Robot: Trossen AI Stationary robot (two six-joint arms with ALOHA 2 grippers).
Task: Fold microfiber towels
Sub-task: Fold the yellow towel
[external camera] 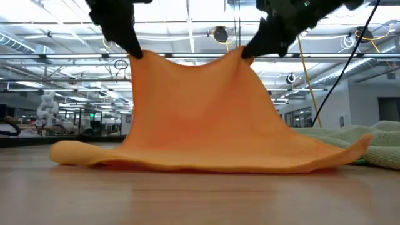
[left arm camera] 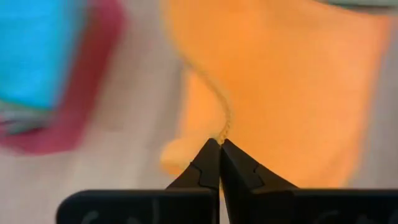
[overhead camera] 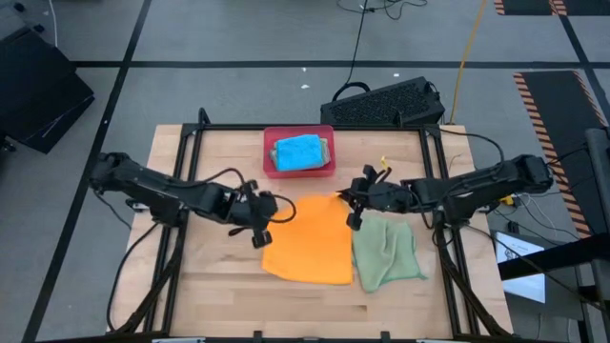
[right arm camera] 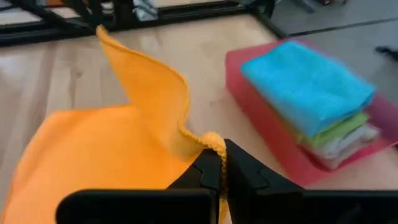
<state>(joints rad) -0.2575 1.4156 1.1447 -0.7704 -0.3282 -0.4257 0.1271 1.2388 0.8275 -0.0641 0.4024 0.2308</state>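
An orange microfiber towel [overhead camera: 310, 243] is held up by its two far corners in the middle of the table, and its near part lies spread on the wood [external camera: 187, 164]. My left gripper [overhead camera: 276, 211] is shut on the towel's far left corner. My right gripper [overhead camera: 349, 202] is shut on its far right corner. A crumpled light green towel [overhead camera: 386, 250] lies on the table against the orange one's right side. Folded towels, a blue one [overhead camera: 298, 152] on top, sit stacked in the pink-red tray [overhead camera: 269, 143] at the far side. My left gripper pinches the orange towel's far left corner [left arm camera: 222, 132] between its two fingertips, slanting down from the table's left. The corner is lifted [external camera: 134, 56] and the cloth falls away below it. My right gripper pinches the far right corner [right arm camera: 208, 142] at its fingertips, coming nearly level from the table's right. That corner is raised too [external camera: 244, 55]; the edge between the two corners sags a little, and the towel's near edge rests on the table.
The pink-red tray [right arm camera: 273, 146] with its stack stands just beyond the raised edge. A black keyboard-like object [overhead camera: 386, 103] lies off the table's far right corner. Black frame rails [overhead camera: 191, 152] run along the table's sides. Bare wood shows at the near left [overhead camera: 210, 276].
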